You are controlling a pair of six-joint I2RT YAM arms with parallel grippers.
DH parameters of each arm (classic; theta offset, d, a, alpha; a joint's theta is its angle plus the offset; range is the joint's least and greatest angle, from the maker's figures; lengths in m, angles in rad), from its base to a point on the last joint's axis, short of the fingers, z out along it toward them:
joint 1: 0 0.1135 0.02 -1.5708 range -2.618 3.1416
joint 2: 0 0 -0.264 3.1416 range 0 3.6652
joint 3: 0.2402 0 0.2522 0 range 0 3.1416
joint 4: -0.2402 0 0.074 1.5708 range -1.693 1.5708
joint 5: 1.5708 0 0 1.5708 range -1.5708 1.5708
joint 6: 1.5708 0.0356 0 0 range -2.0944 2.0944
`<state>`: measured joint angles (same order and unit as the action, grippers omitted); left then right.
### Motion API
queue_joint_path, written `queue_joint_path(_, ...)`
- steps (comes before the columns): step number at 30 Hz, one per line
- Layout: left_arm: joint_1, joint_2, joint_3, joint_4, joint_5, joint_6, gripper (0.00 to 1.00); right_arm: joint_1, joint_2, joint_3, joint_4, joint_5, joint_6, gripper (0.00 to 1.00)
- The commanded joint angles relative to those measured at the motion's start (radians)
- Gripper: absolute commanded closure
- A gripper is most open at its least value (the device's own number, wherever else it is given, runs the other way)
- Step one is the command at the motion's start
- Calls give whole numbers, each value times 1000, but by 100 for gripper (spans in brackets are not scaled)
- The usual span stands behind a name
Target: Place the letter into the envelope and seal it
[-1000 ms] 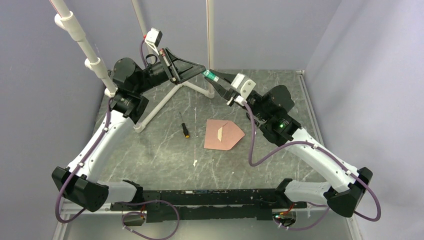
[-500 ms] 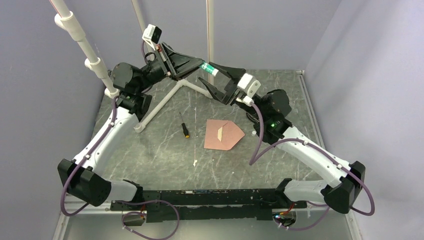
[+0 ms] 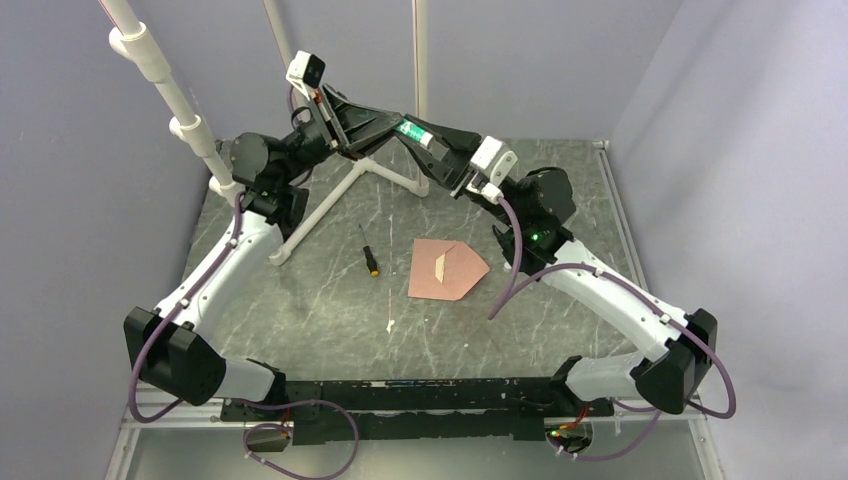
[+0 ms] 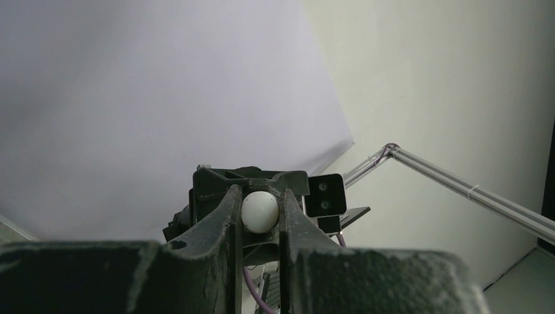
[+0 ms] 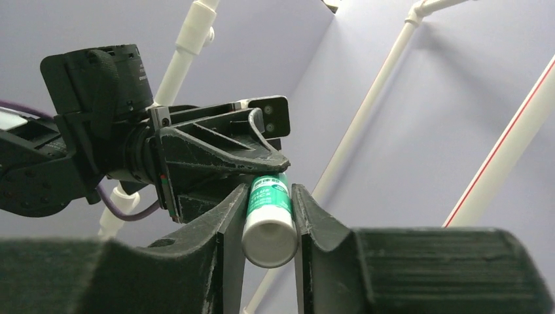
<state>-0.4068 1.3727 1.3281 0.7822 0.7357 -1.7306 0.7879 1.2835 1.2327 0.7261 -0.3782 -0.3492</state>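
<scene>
One salmon-pink envelope [image 3: 447,275] is lying on the table [image 3: 320,300], flap open, with the letter [image 3: 443,263] showing only as a pale sliver, apparently inserted. Farther back, the left gripper [image 4: 260,208] is clamping one green-and-white glue stick [image 5: 267,226] aloft while the right gripper closes on it; gluing and sealing are remaining.

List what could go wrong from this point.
1. The left gripper clamps the glue stick high above the table while the right gripper closes on it; an uneven pull could make it slip and fall.
2. The envelope lies loose below with nothing pinning it, so dabbing glue may shove it, perhaps toward the screwdriver beside it.
</scene>
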Motion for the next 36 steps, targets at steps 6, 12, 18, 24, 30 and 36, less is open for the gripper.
queue_joint_path(6,0,-2,11,101,-8,-35,98,-6,31,94,-12,-57,-33,68)
queue_joint_path(12,0,3,15,104,1,-32,98,-7,49,114,-24,-53,-37,66)
queue_joint_path(18,0,-2,20,98,7,-12,95,-8,60,153,-76,-50,-29,97)
queue_joint_path(24,0,-57,10,-33,-2,147,23,-7,32,136,-92,36,-2,100)
queue_joint_path(30,0,-187,12,-541,-60,586,7,-17,-17,173,-326,331,118,100)
queue_joint_path(36,-4,-208,-94,-653,-65,755,12,-41,-12,303,-874,621,450,100)
